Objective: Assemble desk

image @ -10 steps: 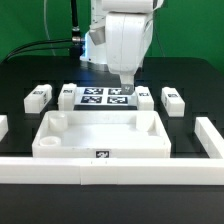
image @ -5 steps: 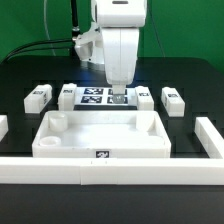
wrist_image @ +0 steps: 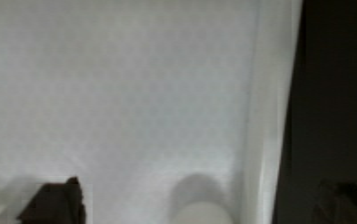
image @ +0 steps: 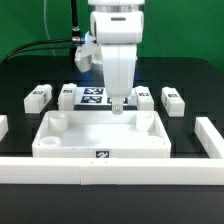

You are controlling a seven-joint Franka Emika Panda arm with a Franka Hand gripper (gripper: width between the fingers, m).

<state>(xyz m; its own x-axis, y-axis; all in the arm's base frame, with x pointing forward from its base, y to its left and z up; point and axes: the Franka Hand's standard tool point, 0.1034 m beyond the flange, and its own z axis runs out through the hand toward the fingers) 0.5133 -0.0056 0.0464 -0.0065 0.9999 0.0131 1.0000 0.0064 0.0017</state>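
Observation:
The desk's white tray-like tabletop (image: 100, 140) lies in the middle of the black table, with round sockets in its corners. Two white tagged legs (image: 38, 97) (image: 68, 96) lie behind it toward the exterior view's left, and two more (image: 145, 97) (image: 172, 100) toward the right. My gripper (image: 118, 107) hangs straight down at the tabletop's far rim, open, with nothing between its fingers. In the wrist view the white tabletop (wrist_image: 139, 100) fills most of the picture, with black table beside it. My gripper (wrist_image: 207, 205) stands wide there, and two dark fingertips show at the bottom edge.
The marker board (image: 92, 97) lies behind the tabletop, partly hidden by my arm. A long white border rail (image: 110, 170) runs along the front, with shorter rails at the exterior view's right (image: 208, 135) and left (image: 3, 127). A green wall stands behind.
My arm has come down and a little toward the exterior view's left, from above the marker board to the tabletop's far rim. The jaws have stayed open.

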